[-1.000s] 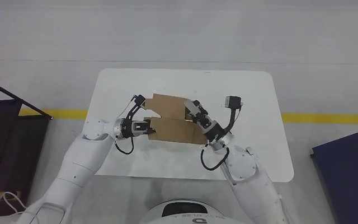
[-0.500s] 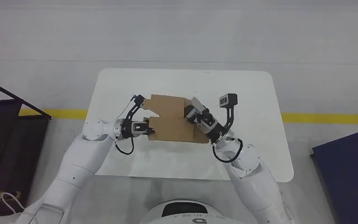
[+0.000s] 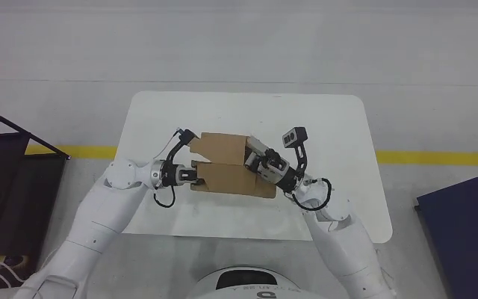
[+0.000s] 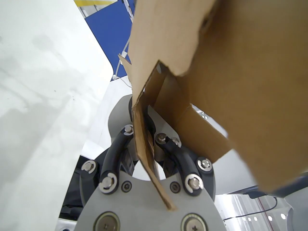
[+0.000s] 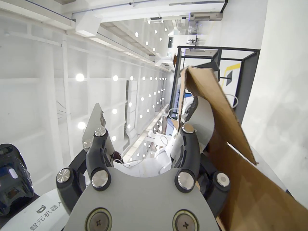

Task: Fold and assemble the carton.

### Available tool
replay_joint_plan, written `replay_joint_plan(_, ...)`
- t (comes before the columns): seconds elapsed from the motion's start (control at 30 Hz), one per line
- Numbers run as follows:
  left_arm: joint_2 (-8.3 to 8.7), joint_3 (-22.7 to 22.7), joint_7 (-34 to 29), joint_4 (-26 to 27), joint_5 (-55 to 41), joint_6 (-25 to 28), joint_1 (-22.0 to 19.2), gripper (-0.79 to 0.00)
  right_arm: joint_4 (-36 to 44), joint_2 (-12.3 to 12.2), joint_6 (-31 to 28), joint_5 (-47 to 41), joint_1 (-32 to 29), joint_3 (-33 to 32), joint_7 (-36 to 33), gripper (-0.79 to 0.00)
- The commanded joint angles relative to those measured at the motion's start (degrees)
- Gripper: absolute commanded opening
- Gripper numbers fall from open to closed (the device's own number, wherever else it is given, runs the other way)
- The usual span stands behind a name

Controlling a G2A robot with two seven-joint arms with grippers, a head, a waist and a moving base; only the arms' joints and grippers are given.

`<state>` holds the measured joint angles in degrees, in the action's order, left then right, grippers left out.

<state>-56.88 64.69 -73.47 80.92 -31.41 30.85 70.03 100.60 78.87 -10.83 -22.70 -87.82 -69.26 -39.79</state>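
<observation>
**Carton half-open, held over mid-table between both grippers**

Far left, on the floor: a dark rack (image 3: 19, 179) stands beside the white table (image 3: 328, 119). A yellow line (image 3: 426, 157) shows on the floor at both sides of the table.

Left gripper (image 3: 193, 176) (image 4: 144, 133): at the carton's left end. The fingers (image 4: 182, 162) are pressed together on a thin flap, with the cardboard edge sandwiched between them. The grip sits low on the flap, close to the finger bases.

Carton (image 3: 224, 146) (image 4: 240, 73) (image 5: 240, 181): plain brown, over the middle of the table, long axis running left to right.
- From above, two panels meet along a lengthwise crease, one far from the robot and one near.
- The left-end flaps hang loose and uneven.
- In the left wrist view, a broad panel spreads above the gripper and a narrower flap turns inward under it, forming an open corner.
- Cannot tell whether the lower edge touches the table.

Right gripper (image 3: 256, 158) (image 5: 142, 121): at the carton's right end. The fingers are spread wide with no cardboard between them.
- One finger (image 5: 189, 140) lies close against the outer face of an end flap. Contact cannot be confirmed.
- The other finger (image 5: 96, 126) stands free, away from the carton.
- The flap rises past the near fingertip, tilted.

Far right, on the floor: a blue mat (image 3: 455, 224), well apart from the table.
</observation>
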Motion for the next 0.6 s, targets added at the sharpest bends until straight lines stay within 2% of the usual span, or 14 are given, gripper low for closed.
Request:
replay_joint_plan(0.0,0.49,-0.11,0.48,0.15,1.34,0.46,-0.29,-0.785,0.33,-0.22,0.28,1.46,0.19,0.02,-1.0,-0.132)
replay_joint_plan(0.2,1.95,-1.5,0.0,1.18,0.75,-0.01,-0.56,-0.785,0.84,-0.81,5.33,4.68,3.39,0.64,-4.82,-0.142)
replay_joint_plan(0.33,2.86,-2.12,0.32,1.17,-0.19,0.3,-0.69,-0.785,0.57,-1.15,8.37,6.88,5.34,1.38,-6.81,-0.206)
replay_joint_plan(0.37,3.08,-2.24,0.53,1.11,-0.24,0.52,-0.76,-0.785,0.44,-1.22,8.92,7.18,5.63,1.58,-7.16,-0.24)
replay_joint_plan(0.43,3.54,-2.47,0.93,0.93,0.21,0.92,-0.94,-0.785,0.27,-1.37,9.8,7.79,6.14,1.97,-7.94,-0.385)
replay_joint_plan(0.53,4.24,-2.8,1.63,0.62,0.74,1.62,-1.14,-0.785,0.06,-1.6,10.68,8.73,6.69,2.35,-8.57,-0.508)
replay_joint_plan(0.57,4.48,-2.87,1.86,0.45,0.82,1.84,-1.2,-0.785,0.03,-1.68,10.98,9.13,6.85,2.41,-8.6,-0.606)
